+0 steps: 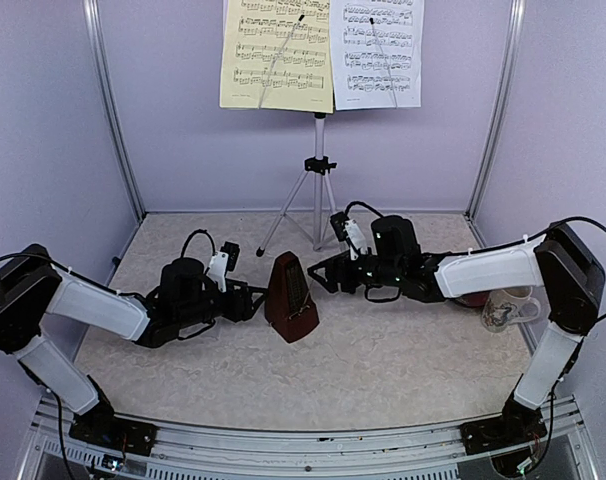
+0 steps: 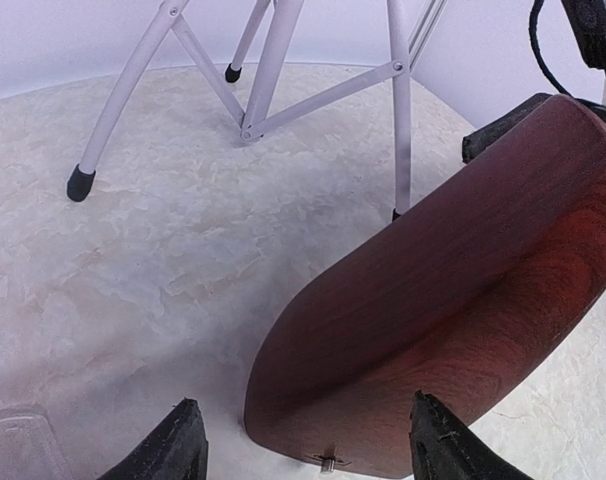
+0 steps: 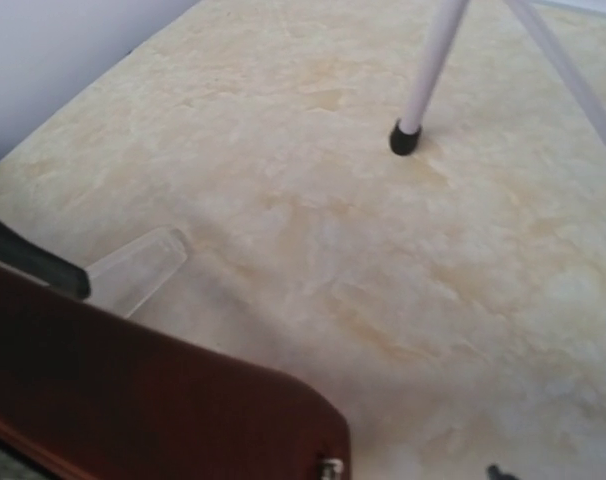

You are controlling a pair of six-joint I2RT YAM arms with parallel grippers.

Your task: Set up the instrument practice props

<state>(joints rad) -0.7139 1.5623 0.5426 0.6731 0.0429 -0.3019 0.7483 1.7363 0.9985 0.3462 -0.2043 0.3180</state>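
The brown pyramid-shaped metronome [image 1: 291, 298] stands upright mid-table in front of the white tripod music stand [image 1: 319, 165]. A yellow sheet [image 1: 277, 52] and a white sheet [image 1: 377, 50] rest on the stand's desk. My left gripper [image 1: 253, 301] sits low just left of the metronome. In the left wrist view the left gripper [image 2: 305, 402] is open, its black fingertips [image 2: 178, 440] either side of the metronome [image 2: 463, 280] base, with a gap on the left side. My right gripper [image 1: 326, 274] is open just right of the metronome [image 3: 133, 400], nothing between its fingers.
A floral white mug [image 1: 508, 308] and a partly hidden red dish [image 1: 472, 298] sit at the right, behind the right forearm. The stand's legs [image 2: 268, 70] spread behind the metronome; one foot [image 3: 405, 138] shows in the right wrist view. Pale lavender walls enclose three sides.
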